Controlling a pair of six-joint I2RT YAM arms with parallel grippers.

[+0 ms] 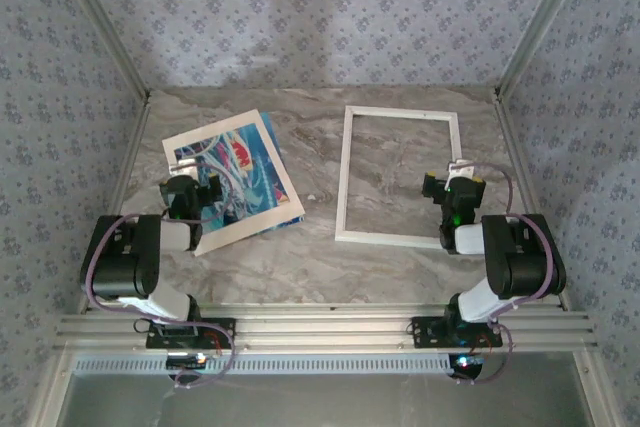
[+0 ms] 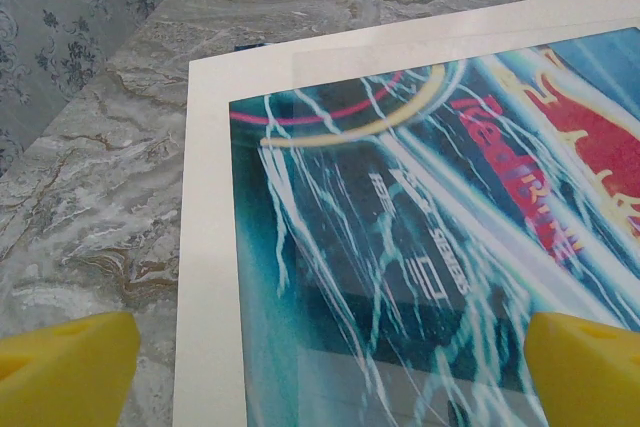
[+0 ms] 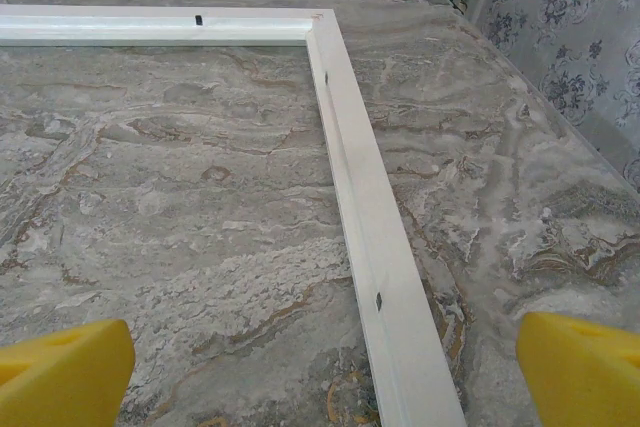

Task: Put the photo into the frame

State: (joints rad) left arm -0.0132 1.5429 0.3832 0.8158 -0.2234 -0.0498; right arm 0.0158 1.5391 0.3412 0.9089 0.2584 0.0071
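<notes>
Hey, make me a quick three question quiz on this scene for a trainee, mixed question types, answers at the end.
1. Fill in: in the top view, the photo lies to the ___ of the frame.
2. True or false: the right gripper is shut on the frame.
3. What lies below the left gripper? A) photo B) frame C) bare table
Key: 1 left; 2 false, it is open over the frame's side; 3 A.
</notes>
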